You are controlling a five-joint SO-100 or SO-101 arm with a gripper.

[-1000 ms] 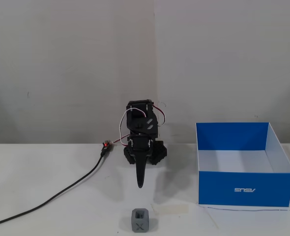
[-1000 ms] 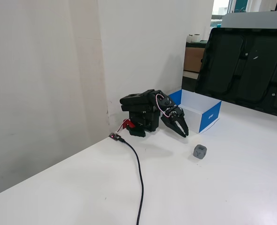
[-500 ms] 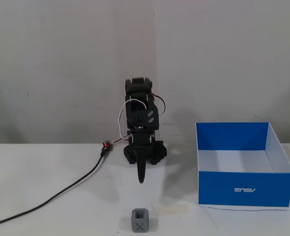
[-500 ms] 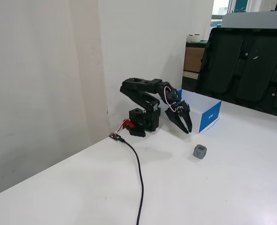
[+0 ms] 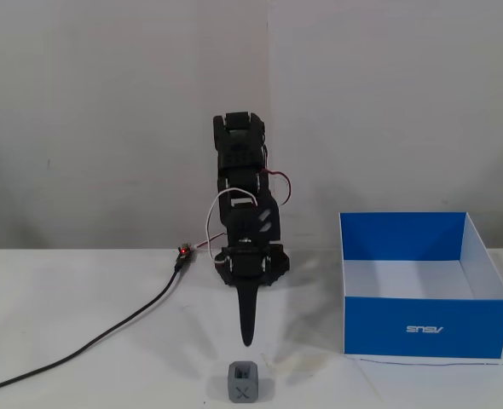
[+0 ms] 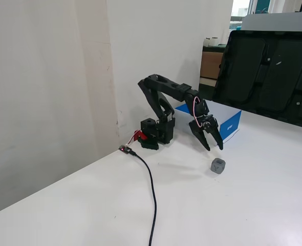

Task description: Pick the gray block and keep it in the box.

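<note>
Gray block [image 5: 245, 383] shows an X; box [image 5: 422, 328] reads ASUS.

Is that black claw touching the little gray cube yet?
Apart. In a fixed view, the open gripper hangs above the gray block, with bare white table between its fingertips and the block.

Gray block [image 5: 245, 383]: matt plastic, recessed faces. Box [image 5: 422, 327]: smooth cardboard, blue outside, white inside. Counter [image 6: 253, 205] smooth matt white; pincer [image 6: 213, 147] matt black plastic.
</note>
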